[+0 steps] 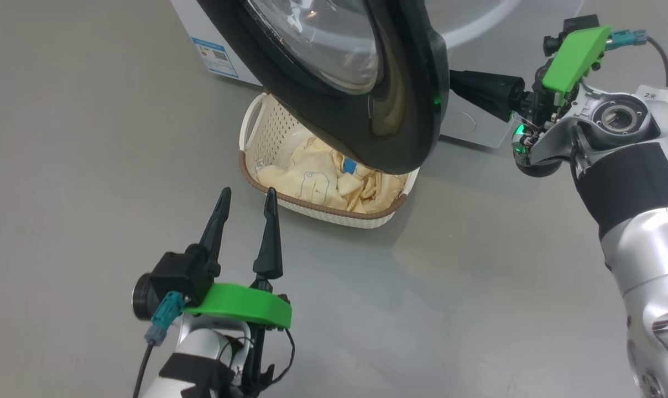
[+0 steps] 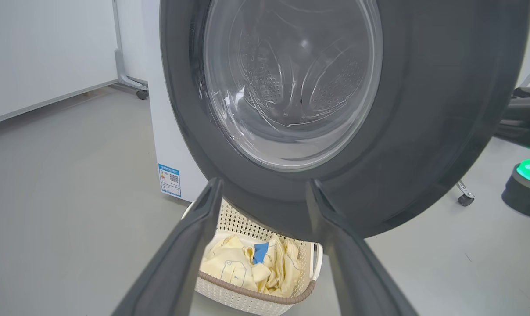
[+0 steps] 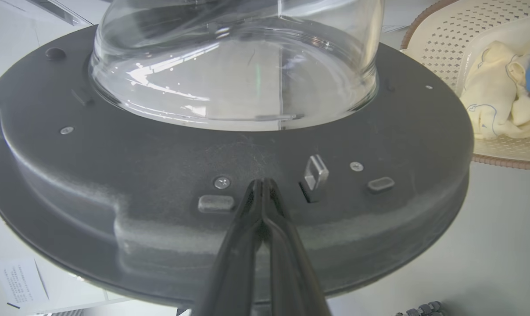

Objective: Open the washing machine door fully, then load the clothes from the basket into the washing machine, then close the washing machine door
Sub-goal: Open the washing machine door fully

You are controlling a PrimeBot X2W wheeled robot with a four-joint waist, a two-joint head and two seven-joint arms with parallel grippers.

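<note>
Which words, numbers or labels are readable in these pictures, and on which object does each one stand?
"2", then an unclear mark: handwritten on the white tag on the right arm.
Blue label on the washing machine: print too small to read.
White printed sheet in the right wrist view: too blurred to read.

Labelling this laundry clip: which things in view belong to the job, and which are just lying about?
Job: washing machine door, washing machine, basket, clothes, left gripper, right gripper.
Lying about: castor-wheeled frame, printed paper sheet.
</note>
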